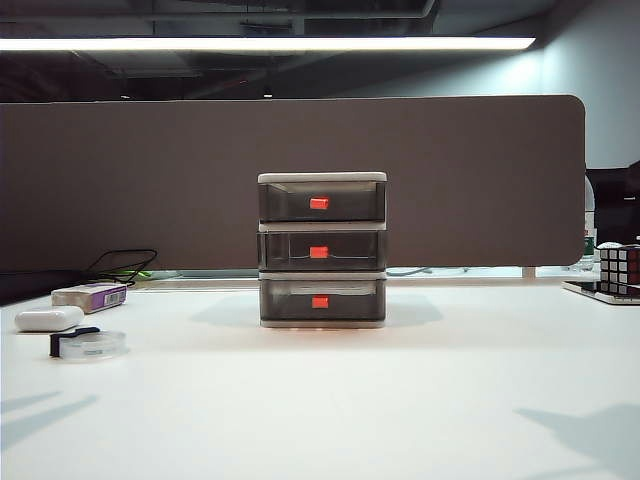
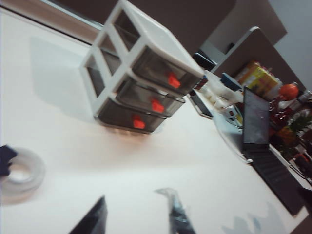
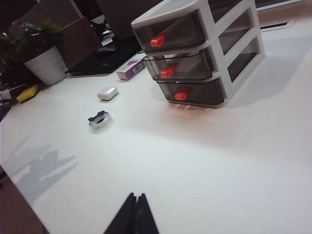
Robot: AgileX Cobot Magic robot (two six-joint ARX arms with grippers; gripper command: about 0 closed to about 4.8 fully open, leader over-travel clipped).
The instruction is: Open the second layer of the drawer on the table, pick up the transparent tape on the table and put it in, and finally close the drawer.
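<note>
The drawer (image 1: 322, 250) stands mid-table with all three tiers shut; the second layer (image 1: 320, 252) is the middle smoky tier with a red handle. The transparent tape (image 1: 90, 345) lies flat on the table (image 1: 400, 400) at the far left, its black cutter pointing left. Neither gripper shows in the exterior view. My left gripper (image 2: 134, 195) is open over bare tabletop with nothing between its fingers; the tape (image 2: 19, 168) and the drawer (image 2: 141, 73) lie ahead of it. My right gripper (image 3: 135, 196) is shut and empty, well short of the drawer (image 3: 200, 53) and the tape (image 3: 100, 121).
A white oval case (image 1: 48, 318) and a purple-and-white box (image 1: 92, 296) lie just behind the tape. A puzzle cube (image 1: 620, 268) sits at the right edge. A brown partition runs behind the table. A potted plant (image 3: 46, 63) stands at the table's left side.
</note>
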